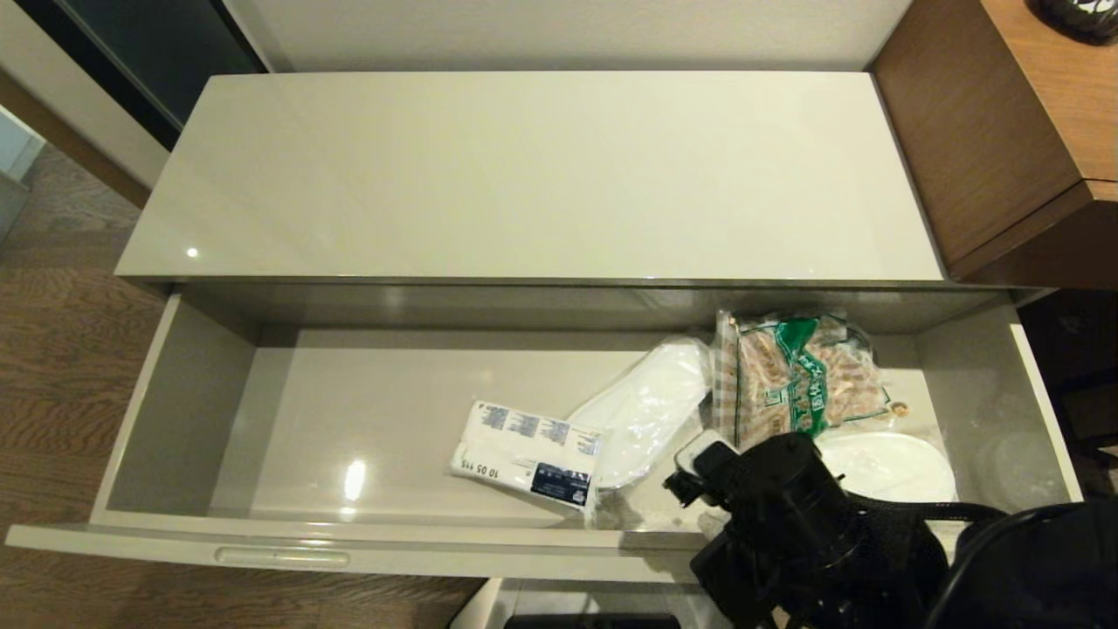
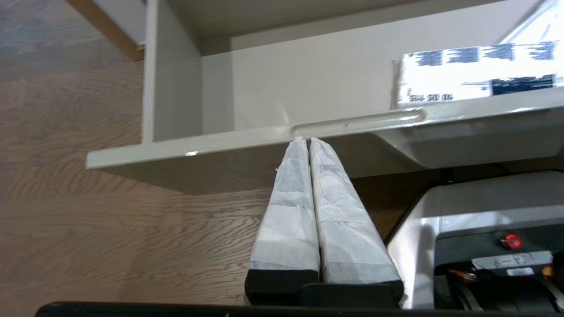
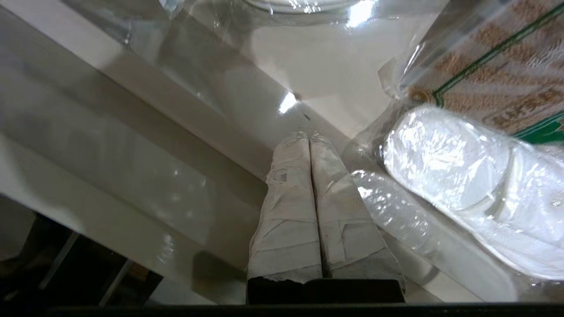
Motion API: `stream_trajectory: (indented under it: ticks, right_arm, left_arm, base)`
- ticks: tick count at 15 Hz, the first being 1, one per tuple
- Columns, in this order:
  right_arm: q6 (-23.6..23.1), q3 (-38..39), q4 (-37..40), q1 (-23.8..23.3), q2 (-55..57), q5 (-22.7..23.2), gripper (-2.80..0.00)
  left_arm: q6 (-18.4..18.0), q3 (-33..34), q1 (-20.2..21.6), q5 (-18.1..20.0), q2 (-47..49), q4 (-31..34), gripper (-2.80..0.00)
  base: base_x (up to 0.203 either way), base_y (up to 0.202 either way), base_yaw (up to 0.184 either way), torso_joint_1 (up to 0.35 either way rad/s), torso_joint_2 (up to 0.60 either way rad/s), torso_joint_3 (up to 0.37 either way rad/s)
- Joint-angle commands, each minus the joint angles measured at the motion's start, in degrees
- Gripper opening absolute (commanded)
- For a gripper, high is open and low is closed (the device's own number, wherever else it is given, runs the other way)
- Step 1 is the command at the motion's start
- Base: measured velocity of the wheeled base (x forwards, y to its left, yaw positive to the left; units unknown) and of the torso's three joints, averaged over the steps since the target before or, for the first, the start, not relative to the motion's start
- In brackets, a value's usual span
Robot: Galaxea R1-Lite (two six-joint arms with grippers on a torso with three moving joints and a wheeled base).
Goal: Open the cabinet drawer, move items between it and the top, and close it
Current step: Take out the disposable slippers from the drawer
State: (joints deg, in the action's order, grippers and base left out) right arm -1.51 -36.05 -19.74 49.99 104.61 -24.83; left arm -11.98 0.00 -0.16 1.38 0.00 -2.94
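Note:
The cabinet drawer [image 1: 175,411] stands pulled out under the glossy top [image 1: 524,175], which holds nothing. Inside lie the tissue packet [image 1: 528,450] and, touching it, the wrapped white slipper [image 1: 651,406]. My right arm [image 1: 786,515] reaches into the drawer's front right part. The right gripper [image 3: 309,135] is shut with nothing between its fingers, its tips over the drawer floor just beside the slipper [image 3: 462,176]. The left gripper [image 2: 307,139], out of the head view, is shut. Its tips touch the drawer's front edge at one end of a slot handle [image 2: 357,123], with the tissue packet [image 2: 476,72] beyond.
A clear snack bag with a green label [image 1: 799,371] and a white round plate [image 1: 891,467] lie at the drawer's right end. Taller brown wood-grain furniture [image 1: 1004,122] stands at the right. Wood floor lies to the left; my own base [image 2: 484,220] is below the drawer front.

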Motion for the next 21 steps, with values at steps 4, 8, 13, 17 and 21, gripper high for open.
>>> stream_trajectory:
  ticks: [4, 8, 13, 17, 21]
  right_arm:
    - [1.1, 0.1, 0.3, 2.7, 2.4, -1.0, -2.8]
    - [1.2, 0.9, 0.6, 2.2, 0.0, -0.9, -2.8]
    - [4.3, 2.5, 0.4, -3.1, -1.5, 3.5, -2.8]
    - [7.6, 1.3, 1.6, -10.6, -4.3, 14.0, -2.8]
    - [14.0, -5.9, 10.5, -20.9, -5.4, 27.3, -2.8]
  left_arm:
    - [-0.1, 0.0, 0.0, 0.0, 0.1, -0.1, -2.8]
    - [-0.1, 0.0, 0.0, 0.0, 0.1, -0.1, -2.8]
    - [-0.1, 0.0, 0.0, 0.0, 0.1, -0.1, -2.8]
    - [-0.1, 0.0, 0.0, 0.0, 0.1, -0.1, -2.8]
    - [-0.1, 0.0, 0.0, 0.0, 0.1, -0.1, -2.8]
  base:
    - [0.0, 0.0, 0.0, 0.0, 0.0, 0.0]
    - [0.0, 0.0, 0.0, 0.0, 0.0, 0.0]
    - [0.0, 0.0, 0.0, 0.0, 0.0, 0.0]
    - [0.0, 0.0, 0.0, 0.0, 0.0, 0.0]
    - [0.0, 0.0, 0.0, 0.0, 0.0, 0.0]
